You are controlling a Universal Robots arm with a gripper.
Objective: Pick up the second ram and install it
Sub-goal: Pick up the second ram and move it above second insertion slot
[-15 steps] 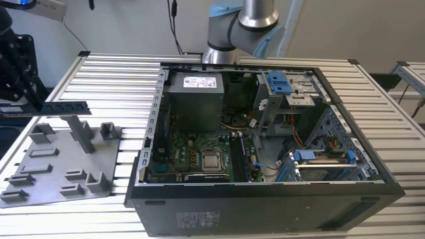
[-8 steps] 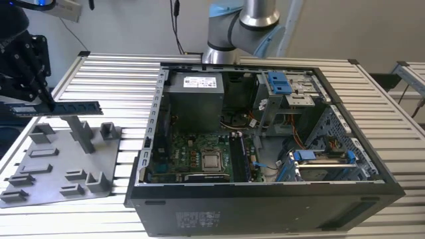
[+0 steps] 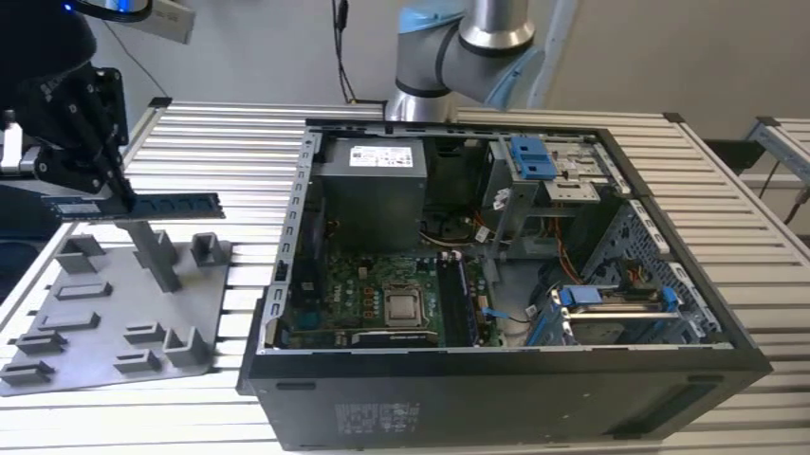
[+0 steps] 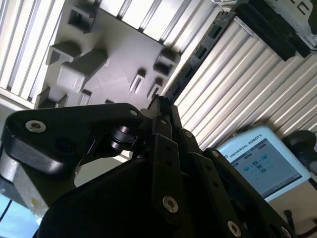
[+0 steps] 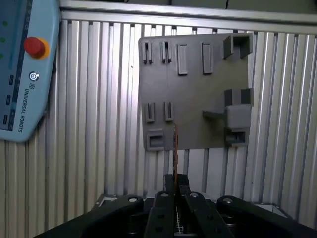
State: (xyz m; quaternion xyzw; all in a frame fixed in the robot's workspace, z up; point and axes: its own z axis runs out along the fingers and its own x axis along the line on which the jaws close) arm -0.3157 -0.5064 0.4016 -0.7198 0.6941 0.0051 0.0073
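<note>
Claw (image 3: 117, 201) is clamped tight on the ram (image 3: 158, 205), gripping it near its middle so it sticks out flat on both sides of the claw; the ram hangs in the air right above the tray (image 3: 120, 365), just over its tall post (image 3: 155, 254), and well apart from the board (image 3: 360, 299) inside the case. I honestly can't tell if it's fully clear of the post top. In both wrist views you're looking down the stick edge-on: a thin line in the first wrist view (image 5: 175, 148), a dark notched strip in the second (image 4: 195, 57).

My take on doing this bit well: with a grip near the middle each free end acts as a lever, so any bump on the post or the case wall would likely twist it in the claw; I'd keep it level, go straight up off the tray, and move slowly; no sideways drag while it's this close to the post. The stick is thin and stiff, so it won't forgive a knock.

Surface: a ribbed metal bench (image 3: 228, 133), all slats and grooves; the grey tray just lies on it, so it could slide if nudged. The case lies on its side, open on top, beside the tray. The arm (image 3: 469, 43) rises behind the case; a pendant (image 5: 20, 74) lies on the bench near the tray; plain pale wall and a few cables at the back.
</note>
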